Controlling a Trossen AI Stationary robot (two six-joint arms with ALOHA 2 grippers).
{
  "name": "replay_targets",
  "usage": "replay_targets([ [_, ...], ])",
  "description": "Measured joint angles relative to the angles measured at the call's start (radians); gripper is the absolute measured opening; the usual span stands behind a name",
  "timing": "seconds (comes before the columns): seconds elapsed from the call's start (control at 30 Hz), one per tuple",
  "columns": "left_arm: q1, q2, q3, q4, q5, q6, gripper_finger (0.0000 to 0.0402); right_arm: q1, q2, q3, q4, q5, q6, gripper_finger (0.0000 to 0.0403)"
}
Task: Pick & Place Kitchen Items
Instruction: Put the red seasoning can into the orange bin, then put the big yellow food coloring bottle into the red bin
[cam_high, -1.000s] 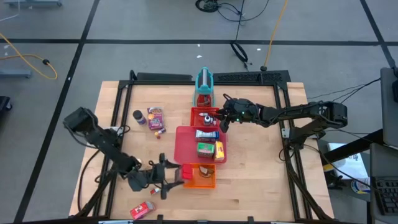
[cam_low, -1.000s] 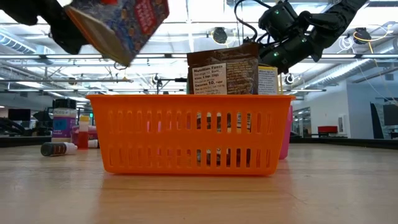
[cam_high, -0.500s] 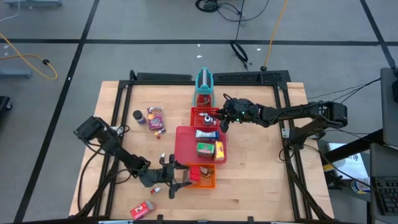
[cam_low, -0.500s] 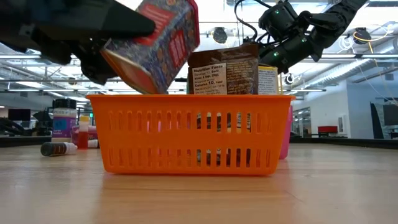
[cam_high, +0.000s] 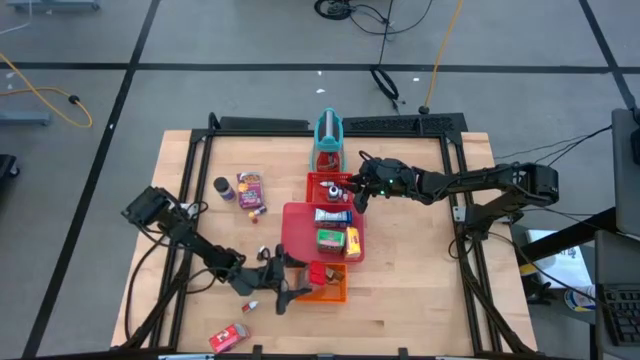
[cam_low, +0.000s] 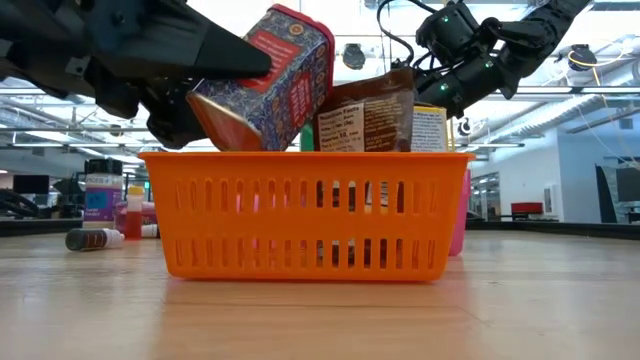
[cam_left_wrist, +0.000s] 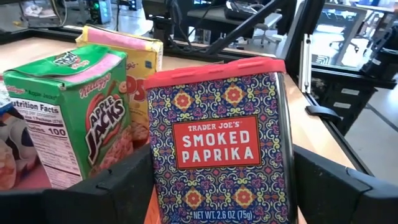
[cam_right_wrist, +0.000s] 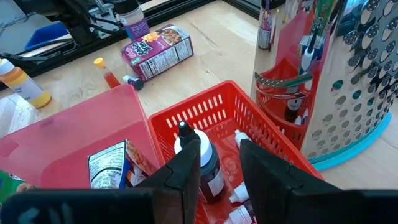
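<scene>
I have the left gripper (cam_high: 288, 282) over the near end of the orange basket (cam_low: 305, 215), with the paprika tin (cam_low: 268, 82) tilted just above the rim. In the left wrist view the tin (cam_left_wrist: 225, 149) sits between my two dark fingers (cam_left_wrist: 109, 190), which stand spread to either side of it; whether they still press on it or have just let go, I cannot tell. I judge the tilt is there so the tin slides down into the free end of the basket rather than landing on the brown packet (cam_low: 365, 112) already standing inside.

The right gripper (cam_high: 357, 190) waits over the small red basket (cam_right_wrist: 205, 121) next to the teal stand (cam_high: 328, 132). Its fingers (cam_right_wrist: 186, 171) are partly parted, straddling a small dark bottle (cam_right_wrist: 202, 165) without clearly pinching it.

The green cereal box (cam_left_wrist: 74, 115) and a yellow box (cam_left_wrist: 140, 74) stand in the red tray (cam_high: 300, 235) right behind the tin. A pink packet (cam_high: 250, 186), a dark can (cam_high: 221, 186) and a red box (cam_high: 229, 338) lie loose on the table (cam_high: 420, 300), yet to be collected.
</scene>
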Motion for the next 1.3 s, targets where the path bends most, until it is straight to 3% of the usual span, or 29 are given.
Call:
replay_targets([
  [0.3,0.0,0.0,0.0,0.002,-0.001,0.007,0.0339,0.0,0.0,0.0,-0.001,0.0,0.0,0.0105],
  [0.93,-0.01,-0.018,0.001,0.069,-0.013,0.068,0.0308,0.0,0.0,0.0,-0.004,0.0,0.003,0.0105],
  [1.1,-0.019,-0.108,0.002,-0.06,-0.105,0.036,0.0294,0.0,0.0,0.0,-0.025,0.0,0.004,0.0105],
  [1.3,-0.047,-0.279,0.023,-0.409,-0.261,-0.076,0.0277,0.0,0.0,0.0,-0.031,0.0,0.011,0.0105],
])
